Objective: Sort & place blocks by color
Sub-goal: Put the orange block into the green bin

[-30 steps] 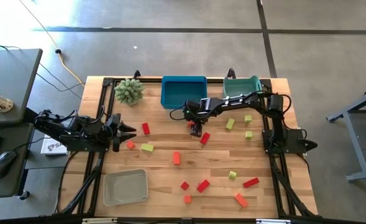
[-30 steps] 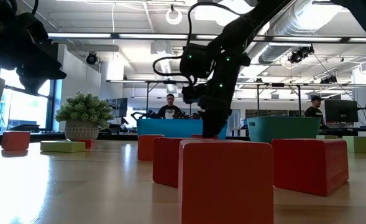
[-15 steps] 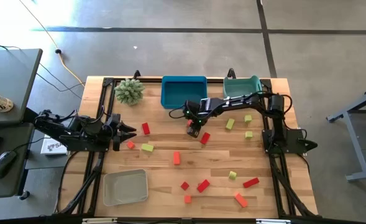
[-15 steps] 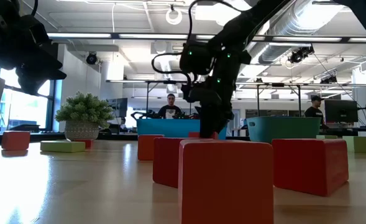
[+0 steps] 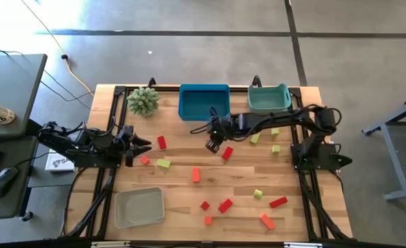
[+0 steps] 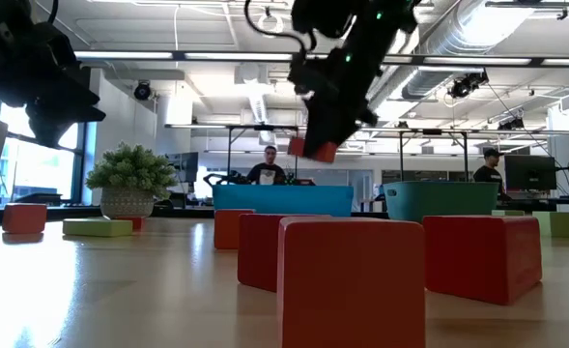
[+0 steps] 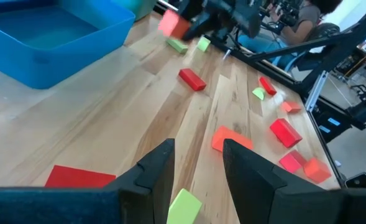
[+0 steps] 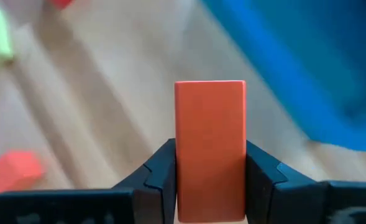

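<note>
While my right claw (image 5: 214, 142) grips an orange block (image 8: 209, 147) lifted clear of the bench (image 5: 182, 180), just in front of the blue tray (image 5: 203, 101), my left claw (image 5: 139, 144) waits parted at bench's left edge, other blocks scattered.

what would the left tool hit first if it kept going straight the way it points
Probably the benchtop toward mid-table, well ahead of the left tool, which is held up above the table's left edge. In the left wrist view a yellow-green block sits between its open fingers, so depth is uncertain.
</note>
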